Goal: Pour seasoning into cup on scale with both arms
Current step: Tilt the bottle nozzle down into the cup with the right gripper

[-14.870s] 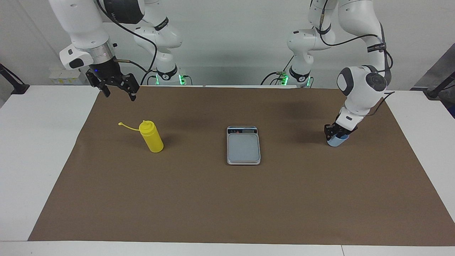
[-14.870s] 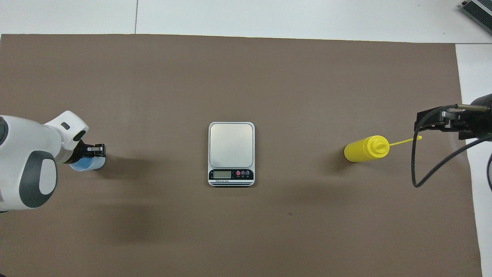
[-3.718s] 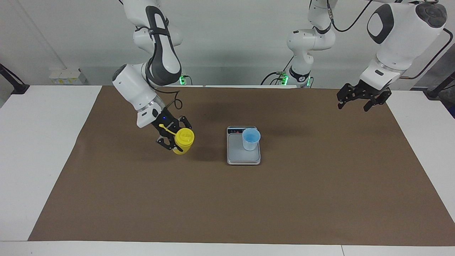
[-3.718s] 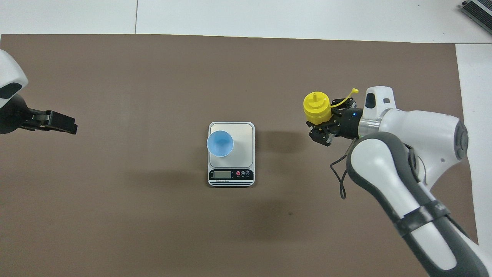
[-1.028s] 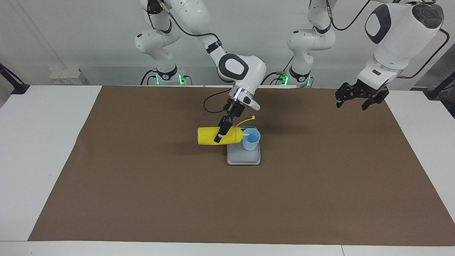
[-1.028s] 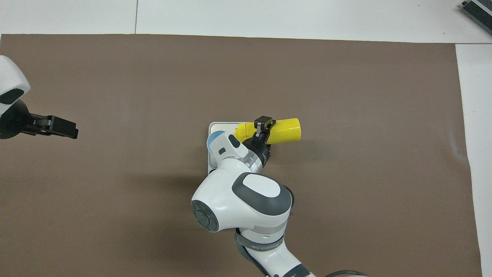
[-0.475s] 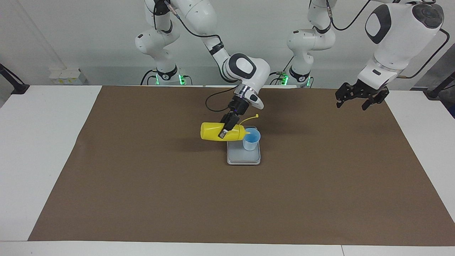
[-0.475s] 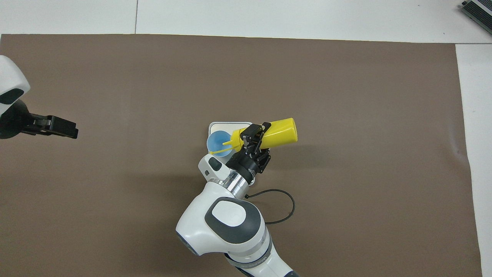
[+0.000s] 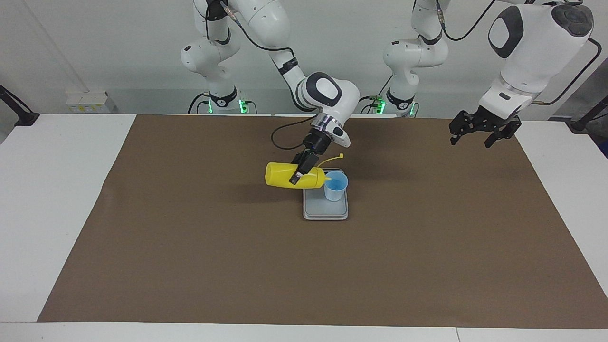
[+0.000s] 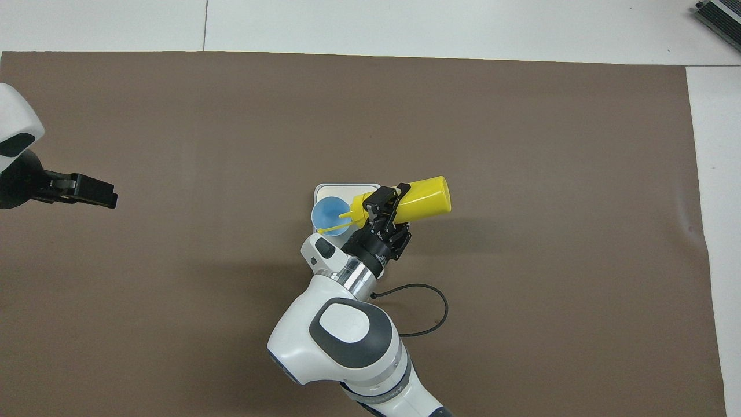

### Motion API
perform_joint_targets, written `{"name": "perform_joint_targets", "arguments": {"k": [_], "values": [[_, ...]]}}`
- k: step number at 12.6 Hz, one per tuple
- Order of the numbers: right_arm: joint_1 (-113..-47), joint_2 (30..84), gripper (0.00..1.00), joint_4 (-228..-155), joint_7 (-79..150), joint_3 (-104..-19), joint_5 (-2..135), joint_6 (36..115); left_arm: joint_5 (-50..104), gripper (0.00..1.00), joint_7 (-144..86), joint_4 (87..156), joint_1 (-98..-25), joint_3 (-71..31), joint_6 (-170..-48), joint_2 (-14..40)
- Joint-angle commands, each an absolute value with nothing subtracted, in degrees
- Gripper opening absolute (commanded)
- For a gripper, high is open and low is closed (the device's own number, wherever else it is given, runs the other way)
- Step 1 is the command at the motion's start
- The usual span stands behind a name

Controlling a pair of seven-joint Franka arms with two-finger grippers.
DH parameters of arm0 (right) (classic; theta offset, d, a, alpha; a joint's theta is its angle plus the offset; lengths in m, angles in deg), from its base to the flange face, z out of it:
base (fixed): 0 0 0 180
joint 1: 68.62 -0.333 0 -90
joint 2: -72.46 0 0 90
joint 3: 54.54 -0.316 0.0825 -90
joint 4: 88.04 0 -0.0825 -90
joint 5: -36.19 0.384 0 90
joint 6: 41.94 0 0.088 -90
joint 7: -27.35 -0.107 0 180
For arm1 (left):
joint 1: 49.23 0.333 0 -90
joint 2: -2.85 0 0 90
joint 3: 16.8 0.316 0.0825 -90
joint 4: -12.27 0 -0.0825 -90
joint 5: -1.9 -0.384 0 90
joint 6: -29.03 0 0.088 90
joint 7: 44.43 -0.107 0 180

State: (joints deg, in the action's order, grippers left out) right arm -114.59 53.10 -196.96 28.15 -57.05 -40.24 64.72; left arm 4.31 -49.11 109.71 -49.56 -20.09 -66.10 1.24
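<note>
Facing view: at frame centre the right tool (image 9: 300,172) is clamped on the seasoning (image 9: 289,175), tipped nearly flat with its nozzle at the rim of the cup (image 9: 335,185), which stands on the scale (image 9: 325,209). A deeper tilt could nudge the light cup over. At upper right the left tool (image 9: 479,129) waits with fingers apart above the bench (image 9: 190,266).

Overhead view: just below frame centre the nozzle sits over the cup (image 10: 329,215) mouth near one edge; drift could spill onto the scale (image 10: 333,190). The strap dangles across the rim.
</note>
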Motion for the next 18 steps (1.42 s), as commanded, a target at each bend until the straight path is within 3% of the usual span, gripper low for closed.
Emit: {"name": "perform_joint_targets", "arguments": {"k": [1,9,18], "values": [[-114.8,53.7,0.0,-197.2,26.8,-57.2,-42.6,63.3,3.6,1.0,-49.4,111.7,-48.0,-20.3,-67.7,-0.4],[-114.0,54.4,0.0,-193.3,24.8,-57.4,-36.5,62.4,3.6,1.0,-48.9,111.7,-49.1,-20.7,-66.7,-0.6],[-107.7,69.7,0.0,-200.3,26.7,-57.4,-8.1,68.6,3.6,1.0,-49.4,112.0,-48.4,-20.5,-67.3,-0.6]]}}
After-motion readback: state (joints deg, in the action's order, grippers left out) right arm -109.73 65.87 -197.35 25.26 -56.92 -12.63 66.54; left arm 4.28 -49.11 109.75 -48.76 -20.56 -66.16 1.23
